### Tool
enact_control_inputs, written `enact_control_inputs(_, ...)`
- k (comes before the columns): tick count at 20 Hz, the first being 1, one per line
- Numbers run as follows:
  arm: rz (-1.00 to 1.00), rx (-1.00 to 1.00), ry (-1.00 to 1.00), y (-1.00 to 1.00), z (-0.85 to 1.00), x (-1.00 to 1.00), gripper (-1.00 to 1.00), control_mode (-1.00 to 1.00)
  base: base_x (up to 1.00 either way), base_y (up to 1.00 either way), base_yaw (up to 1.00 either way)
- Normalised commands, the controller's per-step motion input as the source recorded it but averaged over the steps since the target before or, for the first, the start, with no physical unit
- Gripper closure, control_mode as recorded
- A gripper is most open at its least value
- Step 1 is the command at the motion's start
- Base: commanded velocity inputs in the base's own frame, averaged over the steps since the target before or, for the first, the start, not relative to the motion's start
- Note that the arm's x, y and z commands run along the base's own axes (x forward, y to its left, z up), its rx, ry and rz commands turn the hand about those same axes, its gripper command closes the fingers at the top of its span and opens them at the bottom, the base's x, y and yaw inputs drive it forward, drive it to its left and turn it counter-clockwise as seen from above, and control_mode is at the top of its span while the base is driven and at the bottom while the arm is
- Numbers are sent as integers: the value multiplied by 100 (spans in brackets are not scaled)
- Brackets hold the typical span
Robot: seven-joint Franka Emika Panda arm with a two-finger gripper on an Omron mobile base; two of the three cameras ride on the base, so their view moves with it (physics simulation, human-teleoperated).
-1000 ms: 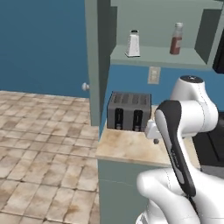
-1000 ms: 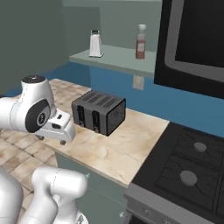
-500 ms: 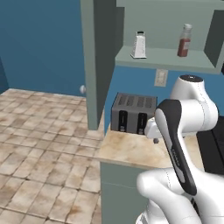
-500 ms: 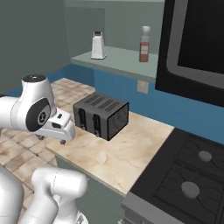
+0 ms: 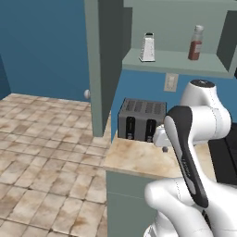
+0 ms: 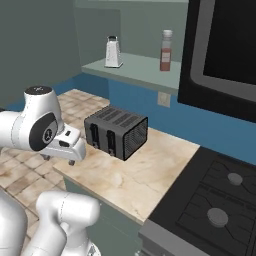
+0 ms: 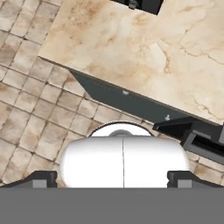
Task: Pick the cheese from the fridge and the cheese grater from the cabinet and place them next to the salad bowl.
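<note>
The grater (image 5: 147, 47) stands upright, narrow end up, on the open cabinet (image 5: 178, 62) shelf, well above and beyond the empty, wide-spread gripper (image 7: 112, 177) hanging low over the counter (image 6: 150, 170) edge.

The cabinet (image 5: 107, 55) runs off the top edge of the left base view, so its top cannot be seen, and its open door (image 5: 99, 69) hides whatever lies behind it. The cheese grater (image 5: 147, 47) on the cabinet's shelf is too small to make out its surface. Beside the cheese grater, the red bottle (image 5: 196, 43) has a label too small to read. In the hand view, the toaster (image 7: 143, 4) is cut off by the top edge, only its lower corner showing. In the right base view, the stove (image 6: 210, 190) is cut by the right and bottom edges, and the microwave (image 6: 225, 45) above the stove by the top and right.
</note>
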Motion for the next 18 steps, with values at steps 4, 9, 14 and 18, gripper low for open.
enact_control_inputs(4, 0, 0, 0, 0, 0, 0, -100, -100, 0, 0, 0)
enact_control_inputs(9, 0, 0, -3, 0, 1, 0, -100, -100, 0, 0, 0)
enact_control_inputs(14, 0, -1, -25, -1, 26, -14, -100, -100, 0, 0, 0)
enact_control_inputs(18, 9, 0, -37, -5, 57, -16, -100, -100, 0, 0, 0)
